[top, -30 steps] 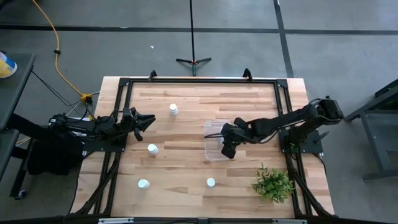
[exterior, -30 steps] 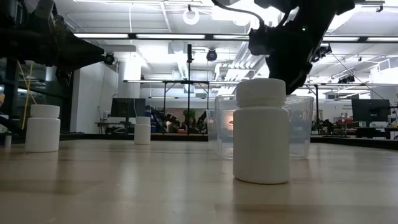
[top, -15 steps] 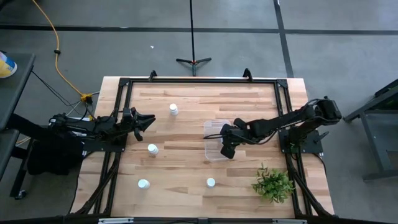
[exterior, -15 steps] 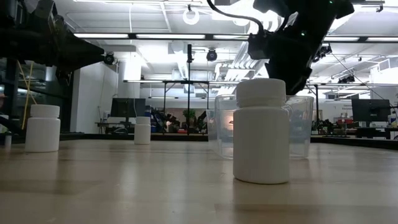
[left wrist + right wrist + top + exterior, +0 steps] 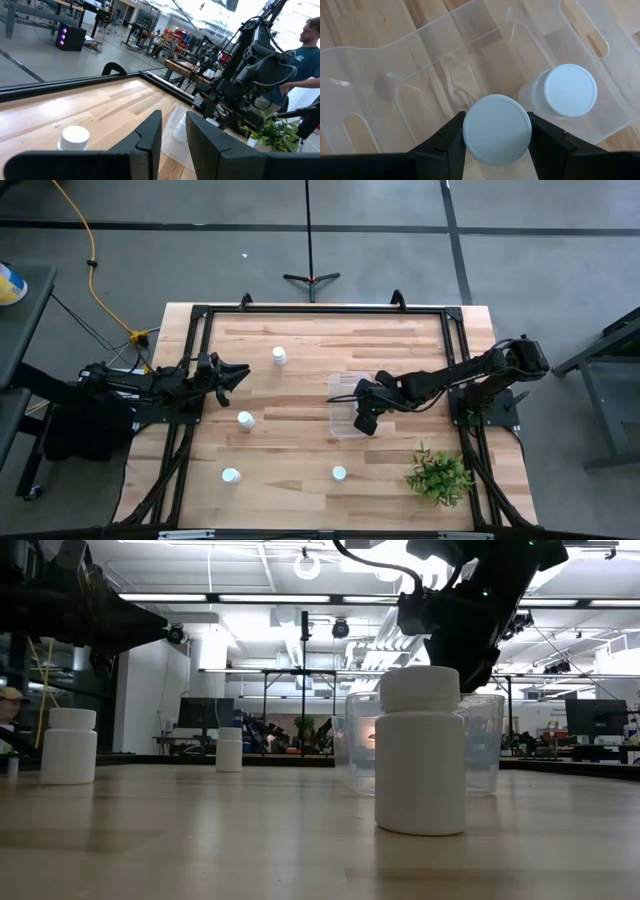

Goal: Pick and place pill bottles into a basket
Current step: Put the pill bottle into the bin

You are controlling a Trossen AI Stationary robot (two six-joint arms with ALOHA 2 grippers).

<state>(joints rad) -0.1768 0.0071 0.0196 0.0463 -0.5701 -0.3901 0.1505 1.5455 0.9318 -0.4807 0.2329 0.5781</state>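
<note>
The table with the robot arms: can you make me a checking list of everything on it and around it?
Surface: wooden table in a black frame.
Job's things: clear basket with one bottle inside; four pill bottles stand loose.
Clutter: green plant at the table corner near the right arm's base.
Grippers: right gripper over the basket, shut on a held bottle; left gripper waits at the table's left edge, holding nothing.
Cables: yellow cable on the floor.
Surroundings: a stand beyond the table; a person in the room.
</note>
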